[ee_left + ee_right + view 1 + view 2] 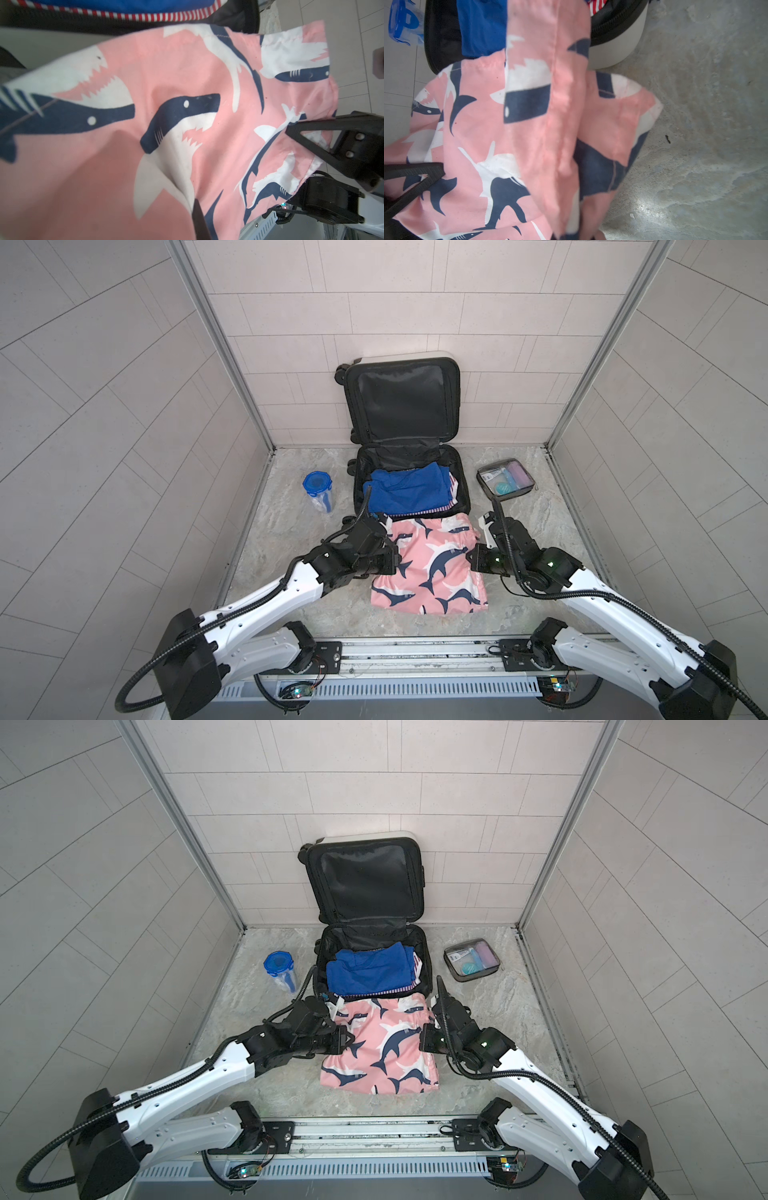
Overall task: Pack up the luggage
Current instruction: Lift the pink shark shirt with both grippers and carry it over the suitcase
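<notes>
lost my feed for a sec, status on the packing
Left pincer and right pincer both shut on pink shark-print cloth shorts, side edges. Small white hard-shell suitcase open, lid against wall. Blue folded cloth already inside it.

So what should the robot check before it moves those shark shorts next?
1. left gripper shut on shorts: ok.
2. right gripper shut on the right side edge: ok.
3. suitcase open, lid leaning on the back wall: ok.
4. room on top of the blue garment inside: probably ok.
5. near end of the shorts lifted off the table: cannot tell.
6. bottle and pouch beside the suitcase, apart from it and out of the path: ok.
</notes>
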